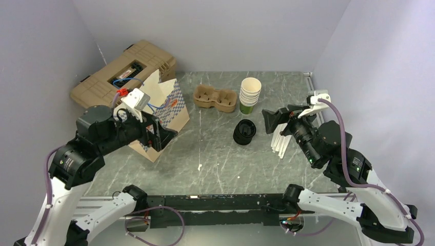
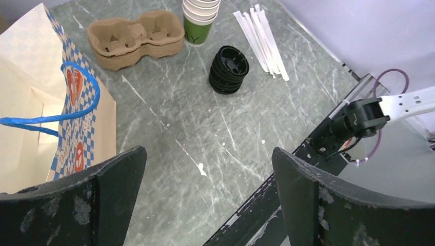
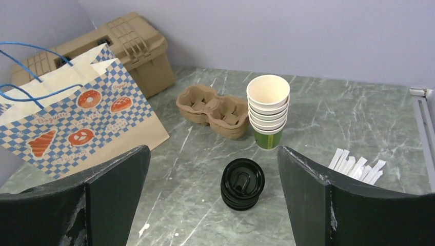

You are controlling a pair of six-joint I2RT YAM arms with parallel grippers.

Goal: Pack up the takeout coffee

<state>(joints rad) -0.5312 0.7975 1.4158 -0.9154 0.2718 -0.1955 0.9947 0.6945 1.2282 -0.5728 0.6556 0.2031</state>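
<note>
Both arms are up over the counter point(image 1: 215, 159), a grey-green slab veined white like marble. The left tool point(image 2: 208, 154) has its two scuffed black fingers spread wide apart with nothing between them. Same on the right: the right tool point(image 3: 213, 151) has its fingers wide apart, gripping nothing.

At about 9 o'clock stands the paper bag point(image 1: 166, 105). It is cream paper with a blue check and printed pastries, and its thin blue cord handles point(image 2: 77, 97) are looped up. Its mouth is open to the left wrist camera and the plain cream lining shows; I can't make out anything inside.

Behind it at 10 o'clock, in the far corner, is a tan hard-plastic case point(image 3: 128, 46) with a ribbed lid.

Towards 12 o'clock lie the moulded brown pulp carriers point(image 3: 215, 107), rough and fibrous, nested together with two round wells facing up.

Just to their right is a stack of smooth cream paper cups point(image 3: 268, 110), nested one in another, with a green cup at the bottom.

Near the middle sits a short stack of glossy round black lids point(image 3: 242, 184), leaning slightly.

At 3 o'clock is a fan of flat white paper-wrapped sticks point(image 2: 261, 41).

As for the takeout coffee, cups and lids sit in separate stacks, and I cannot tell where a lidded cup is in any of the views.
</note>
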